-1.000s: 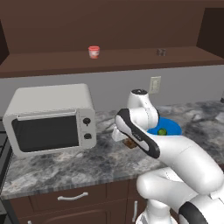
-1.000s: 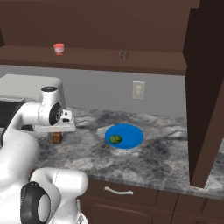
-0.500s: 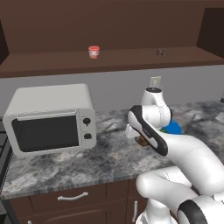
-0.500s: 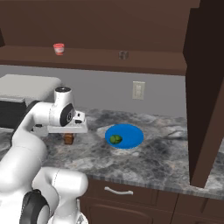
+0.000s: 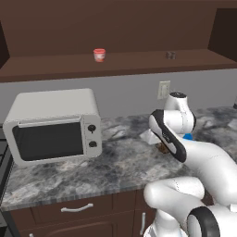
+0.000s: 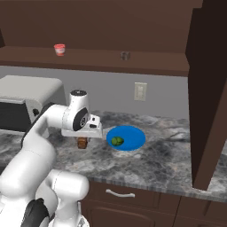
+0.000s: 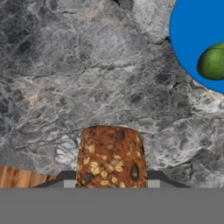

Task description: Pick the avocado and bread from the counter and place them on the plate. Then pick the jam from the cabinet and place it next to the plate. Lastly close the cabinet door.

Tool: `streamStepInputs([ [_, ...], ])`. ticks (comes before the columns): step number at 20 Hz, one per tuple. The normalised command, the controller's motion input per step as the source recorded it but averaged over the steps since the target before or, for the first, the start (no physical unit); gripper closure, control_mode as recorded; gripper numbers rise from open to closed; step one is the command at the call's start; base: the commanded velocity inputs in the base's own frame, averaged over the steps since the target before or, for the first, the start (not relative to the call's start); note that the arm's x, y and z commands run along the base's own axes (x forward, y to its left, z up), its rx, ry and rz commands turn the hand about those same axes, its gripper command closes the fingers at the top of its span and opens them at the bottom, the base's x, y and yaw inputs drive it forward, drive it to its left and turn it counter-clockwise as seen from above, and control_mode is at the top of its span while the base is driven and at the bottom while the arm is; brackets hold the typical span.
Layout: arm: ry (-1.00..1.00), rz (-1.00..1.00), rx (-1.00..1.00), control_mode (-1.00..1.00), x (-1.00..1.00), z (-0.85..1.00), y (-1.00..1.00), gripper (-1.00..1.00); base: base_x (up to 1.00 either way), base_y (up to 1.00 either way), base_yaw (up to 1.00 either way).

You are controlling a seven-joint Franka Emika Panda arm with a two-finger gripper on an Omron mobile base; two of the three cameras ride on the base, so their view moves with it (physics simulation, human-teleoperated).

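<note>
My gripper [image 6: 83, 140] is shut on the bread [image 6: 82, 143], a seeded brown loaf, and holds it just above the counter [image 6: 155, 156] a little left of the blue plate [image 6: 135, 135]. The avocado [image 6: 117, 141] lies on the plate's left part. In the hand view the bread [image 7: 110, 156] sits between the two fingertips [image 7: 66, 179], with the plate [image 7: 188, 39] and avocado [image 7: 213, 61] at upper right. The jam [image 6: 59, 49] stands on the shelf of the cabinet [image 6: 97, 60]. The cabinet door [image 6: 208, 88] hangs open at the right. From the left base view, the jam [image 5: 99, 54] shows on the shelf.
A white microwave [image 5: 53, 125] occupies the counter's left side. A small dark jar [image 6: 124, 55] stands on the cabinet shelf right of the jam. A wall outlet [image 6: 140, 91] is behind the plate. Bare counter lies in front of and to the right of the plate.
The arm has swung to the right with the bread in its grip, from beside the microwave to just left of the plate. The avocado and jam have stayed put.
</note>
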Motion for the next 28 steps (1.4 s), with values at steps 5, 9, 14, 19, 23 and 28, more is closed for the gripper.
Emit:
streamStepInputs([
  [5,0.06,-0.06,0.00,-1.00,0.04,0.00,-0.50,1.00,0.00,0.00,0.00],
  [9,0.06,-0.07,0.00,-1.00,0.07,0.00,-0.45,1.00,0.00,0.00,0.00],
  [14,0.05,-0.07,0.00,-1.00,0.13,0.00,-0.44,1.00,0.00,0.00,0.00],
  [19,0.02,-0.07,0.00,-1.00,0.19,0.00,-0.41,1.00,0.00,0.00,0.00],
  [23,0.00,-0.05,0.00,-1.00,0.30,0.00,-0.37,1.00,0.00,0.00,0.00],
  [28,0.00,-0.03,0.00,-1.00,0.36,-0.05,-0.33,1.00,0.00,0.00,0.00],
])
